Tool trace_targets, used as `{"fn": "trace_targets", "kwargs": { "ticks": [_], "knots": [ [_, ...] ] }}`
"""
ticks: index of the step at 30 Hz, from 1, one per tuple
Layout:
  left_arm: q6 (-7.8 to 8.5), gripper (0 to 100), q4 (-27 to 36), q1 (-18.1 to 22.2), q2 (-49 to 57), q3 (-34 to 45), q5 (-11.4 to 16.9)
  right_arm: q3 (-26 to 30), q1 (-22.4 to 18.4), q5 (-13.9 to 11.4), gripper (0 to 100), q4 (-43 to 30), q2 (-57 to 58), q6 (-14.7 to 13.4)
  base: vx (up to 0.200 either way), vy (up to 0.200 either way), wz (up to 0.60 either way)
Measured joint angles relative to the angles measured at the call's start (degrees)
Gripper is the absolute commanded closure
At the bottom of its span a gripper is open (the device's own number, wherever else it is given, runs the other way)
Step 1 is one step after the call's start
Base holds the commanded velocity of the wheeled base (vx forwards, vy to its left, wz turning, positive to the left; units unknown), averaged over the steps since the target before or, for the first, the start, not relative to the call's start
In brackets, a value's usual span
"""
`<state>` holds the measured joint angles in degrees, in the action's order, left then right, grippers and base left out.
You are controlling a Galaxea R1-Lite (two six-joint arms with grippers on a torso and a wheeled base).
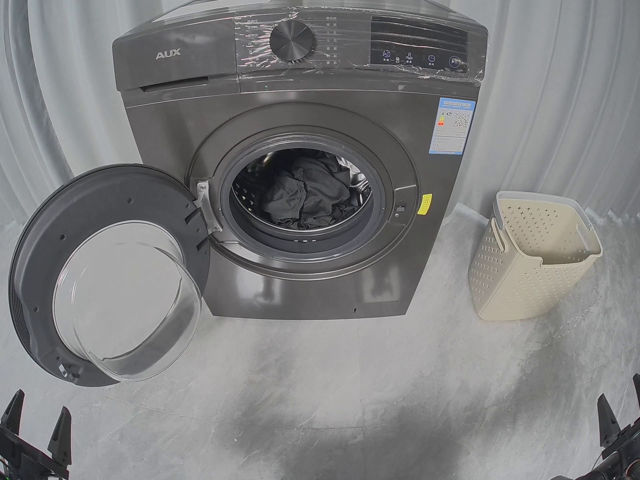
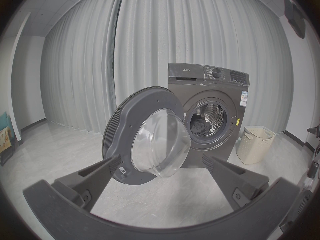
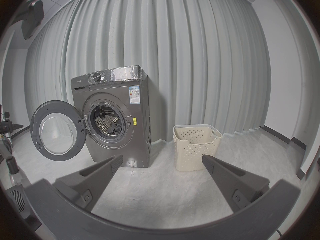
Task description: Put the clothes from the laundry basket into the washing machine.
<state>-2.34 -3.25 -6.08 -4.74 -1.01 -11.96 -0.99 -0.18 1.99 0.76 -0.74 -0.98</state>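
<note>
A grey front-loading washing machine (image 1: 300, 88) stands ahead with its round door (image 1: 107, 275) swung wide to the left. Dark clothes (image 1: 307, 191) lie piled inside the drum. To the machine's right on the floor stands a cream perforated laundry basket (image 1: 533, 255), and I see no clothes in it. My left gripper (image 1: 37, 425) hangs low at the lower left, open and holding nothing, well back from the door. My right gripper (image 1: 620, 411) sits low at the lower right, open, short of the basket. In the wrist views, the left gripper (image 2: 160, 165) and right gripper (image 3: 161, 165) hold nothing.
White curtains (image 1: 553, 68) hang behind and around the machine. The open door juts out over the pale marbled floor (image 1: 347, 381) on the left. Open floor stretches between the grippers and the machine.
</note>
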Motion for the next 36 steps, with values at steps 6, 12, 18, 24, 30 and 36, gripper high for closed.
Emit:
{"fn": "trace_targets", "kwargs": {
  "ticks": [6,12,18,24,30,36],
  "knots": [
    [1.48,0,0.0,4.77,1.9,0.0,1.71,0.0,0.0,-0.1,0,0.0,0.04,0.13,0.0,0.0,0.0],
    [0.13,0,0.63,6.13,3.4,0.0,6.66,-0.02,0.0,-0.16,0,-0.05,0.04,0.24,0.0,0.0,0.0],
    [1.96,0,3.35,6.08,3.86,0.0,11.61,-0.02,0.0,-0.16,0,-0.07,0.01,0.27,0.0,0.0,0.0],
    [2.34,0,3.58,6.08,4.0,0.0,11.45,-0.02,0.0,-0.16,0,-0.07,0.01,0.29,0.0,0.0,0.0],
    [2.34,0,3.52,6.08,4.0,0.0,11.2,-0.02,0.0,-0.13,0,-0.07,0.0,0.27,-0.133,0.0,0.0],
    [2.44,0,3.52,6.06,4.0,0.0,11.2,-0.02,0.0,-0.13,0,-0.07,-0.02,0.27,-0.167,0.0,0.0]
  ]
}}
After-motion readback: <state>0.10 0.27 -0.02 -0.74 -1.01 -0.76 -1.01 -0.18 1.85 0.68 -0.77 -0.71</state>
